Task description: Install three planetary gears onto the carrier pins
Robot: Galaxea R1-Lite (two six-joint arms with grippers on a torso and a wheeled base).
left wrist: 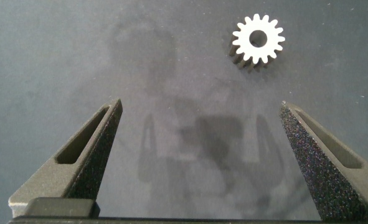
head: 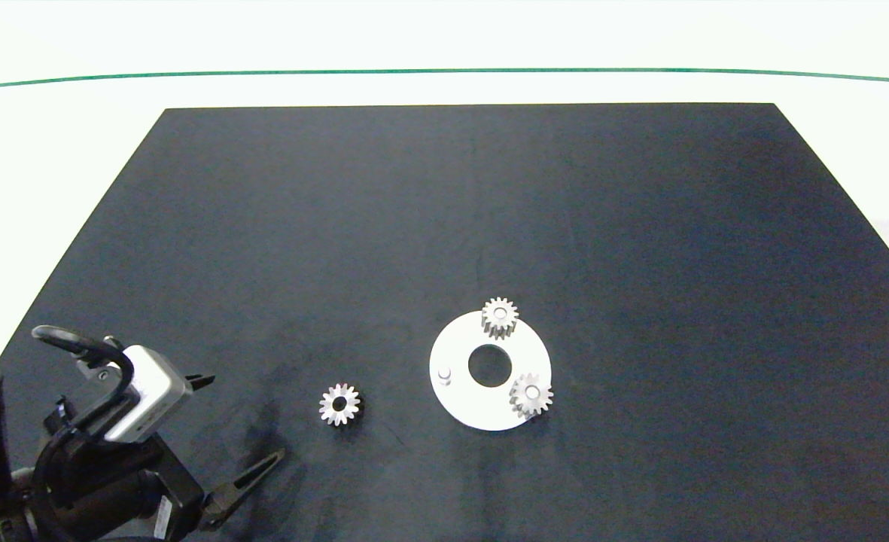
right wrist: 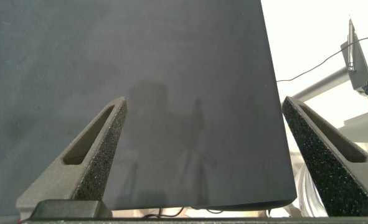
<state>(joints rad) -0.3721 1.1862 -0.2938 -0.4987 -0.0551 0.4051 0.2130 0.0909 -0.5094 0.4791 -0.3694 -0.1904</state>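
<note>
The white carrier disc (head: 465,410) lies on the black mat, right of centre near the front. Two silver planetary gears sit on its pins, one at the far side (head: 500,316) and one at the near right (head: 531,395). The third carrier pin (head: 445,373), at the disc's left, stands bare. A third gear (head: 339,404) (left wrist: 258,40) lies flat on the mat left of the disc. My left gripper (head: 247,416) (left wrist: 199,106) is open and empty, left of that loose gear and short of it. My right gripper (right wrist: 203,99) is open and empty, outside the head view.
The black mat (head: 444,226) covers most of the white table (head: 53,150). A thin green line (head: 444,71) runs along the far side. In the right wrist view the mat's edge (right wrist: 271,124) shows, with cables and a metal stand (right wrist: 358,56) beyond it.
</note>
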